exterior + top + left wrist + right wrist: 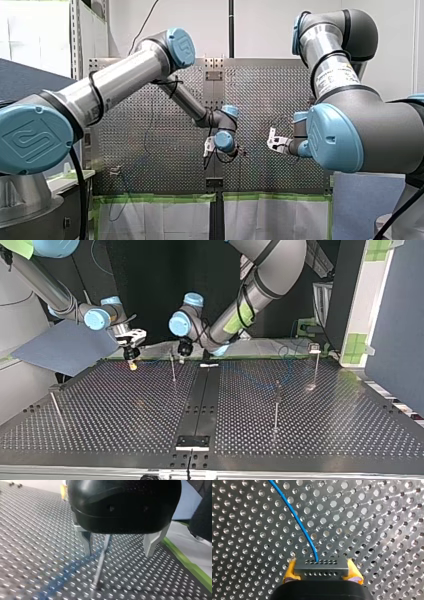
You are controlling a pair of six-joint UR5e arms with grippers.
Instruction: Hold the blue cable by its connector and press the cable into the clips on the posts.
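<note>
Right gripper [322, 570], yellow pads [289, 570] clenched on the grey connector [321, 566]; blue cable [296, 521] leaves it lengthwise, curving toward 11 o'clock over the perforated metal table [374, 517]; left gripper [118, 554] released, metal fingers straddling a thin upright post [101, 560]; green tape [190, 566] edges the table.

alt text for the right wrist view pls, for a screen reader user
My right claw, with yellow pads, is shut on a dark connector that has rows of small holes. A blue cable leaves the connector and curves away ahead of the claw, over the perforated table.
</note>
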